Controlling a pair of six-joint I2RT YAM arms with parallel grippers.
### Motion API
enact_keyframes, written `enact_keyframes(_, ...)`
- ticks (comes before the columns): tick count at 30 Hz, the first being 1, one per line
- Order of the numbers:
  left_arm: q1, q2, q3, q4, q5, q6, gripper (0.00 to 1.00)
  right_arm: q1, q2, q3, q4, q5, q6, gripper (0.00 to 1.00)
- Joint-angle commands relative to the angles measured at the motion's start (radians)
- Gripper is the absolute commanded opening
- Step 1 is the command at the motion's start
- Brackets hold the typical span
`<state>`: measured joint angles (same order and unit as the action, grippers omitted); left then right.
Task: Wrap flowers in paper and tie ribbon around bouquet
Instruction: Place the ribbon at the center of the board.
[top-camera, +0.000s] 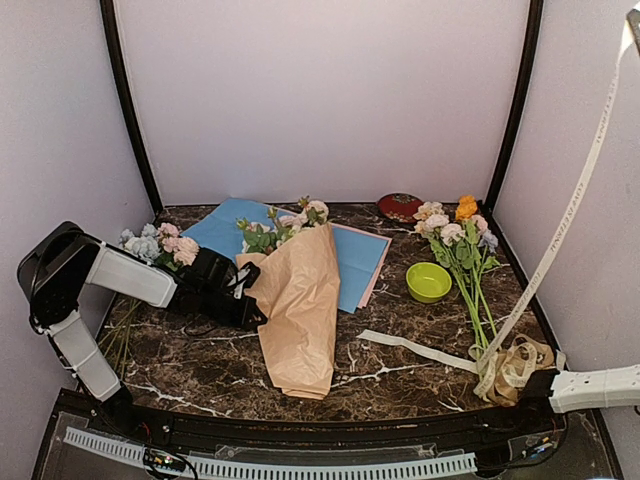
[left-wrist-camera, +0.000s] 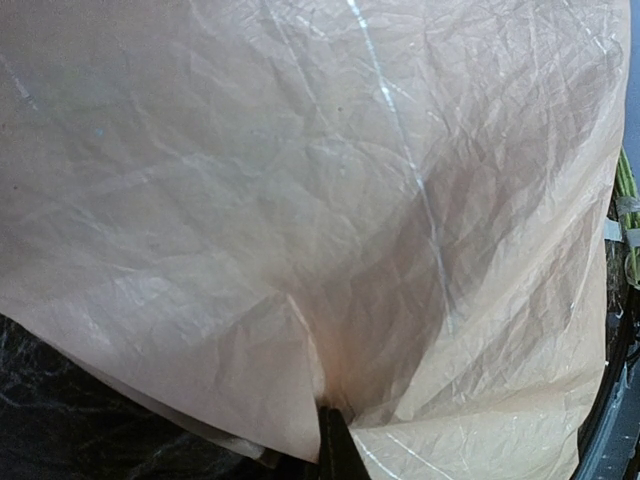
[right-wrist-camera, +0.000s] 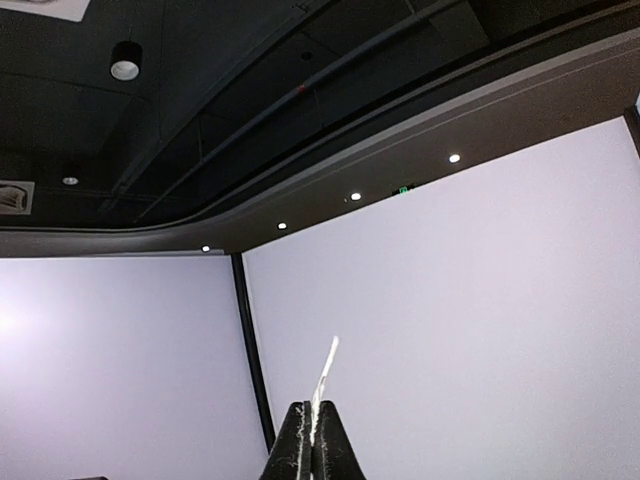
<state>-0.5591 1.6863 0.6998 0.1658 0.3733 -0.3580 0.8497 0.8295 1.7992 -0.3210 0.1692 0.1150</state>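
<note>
Right now the L gripper (left-wrist-camera: 335, 445) is closed, pinching an edge of the paper (top-camera: 300, 310); the tan sheet fills the left wrist view. The paper lies on the bench (top-camera: 200, 360) as a loose cone around the flowers (top-camera: 300, 215), w/ blooms poking out the far end. The R gripper (right-wrist-camera: 316, 445) is closed on the ribbon (top-camera: 570, 215), held high at far right. The ribbon drops to a loose coil near the bench's near-right edge, w/ a flat stretch lying toward the cone. A green bowl (top-camera: 428, 282) sits btw the cone and the orange-bloom bunch (top-camera: 455, 235). A light blue sheet (top-camera: 355, 262) lies under the cone's far end.
</note>
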Motion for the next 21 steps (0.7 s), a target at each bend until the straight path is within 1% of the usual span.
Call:
enact_keyframes(1,-0.002,-0.006,-0.010,-0.101,-0.029,0.017,0.00,-0.003,0.215,0.001,-0.098,-0.002,-0.024,0.00)
enact_keyframes(4,-0.001,-0.009,-0.016,-0.104,-0.034,0.020,0.00,-0.003,0.356,-0.029,-0.089,-0.174,0.025,0.00)
enact_keyframes(7,-0.002,-0.016,-0.028,-0.097,-0.044,0.020,0.00,0.013,0.497,-0.101,-0.006,-0.358,0.119,0.00)
enact_keyframes(8,-0.002,-0.015,-0.028,-0.098,-0.045,0.020,0.00,0.040,0.543,-0.124,0.024,-0.385,0.134,0.00)
enact_keyframes(9,-0.001,-0.015,-0.028,-0.100,-0.046,0.022,0.00,0.094,0.592,-0.138,0.044,-0.391,0.132,0.00)
enact_keyframes(11,-0.002,-0.017,-0.032,-0.101,-0.052,0.024,0.00,0.199,0.701,-0.116,0.016,-0.389,0.073,0.00)
enact_keyframes(13,-0.002,-0.017,-0.034,-0.097,-0.054,0.025,0.00,0.295,0.846,-0.043,-0.071,-0.406,-0.018,0.00)
enact_keyframes(15,-0.002,-0.010,-0.032,-0.092,-0.054,0.025,0.00,0.370,0.930,-0.018,-0.159,-0.449,-0.114,0.00)
enact_keyframes(17,-0.002,0.004,-0.024,-0.095,-0.048,0.026,0.00,0.434,0.971,-0.046,-0.191,-0.408,-0.172,0.01)
enact_keyframes(18,-0.002,0.009,-0.020,-0.095,-0.047,0.026,0.00,0.454,0.983,-0.068,-0.194,-0.379,-0.186,0.08)
enact_keyframes(19,-0.002,0.015,-0.017,-0.093,-0.043,0.027,0.00,0.463,0.992,-0.085,-0.191,-0.356,-0.182,0.22)
enact_keyframes(21,-0.002,0.022,-0.016,-0.087,-0.041,0.026,0.00,0.461,1.007,-0.116,-0.180,-0.273,-0.124,0.56)
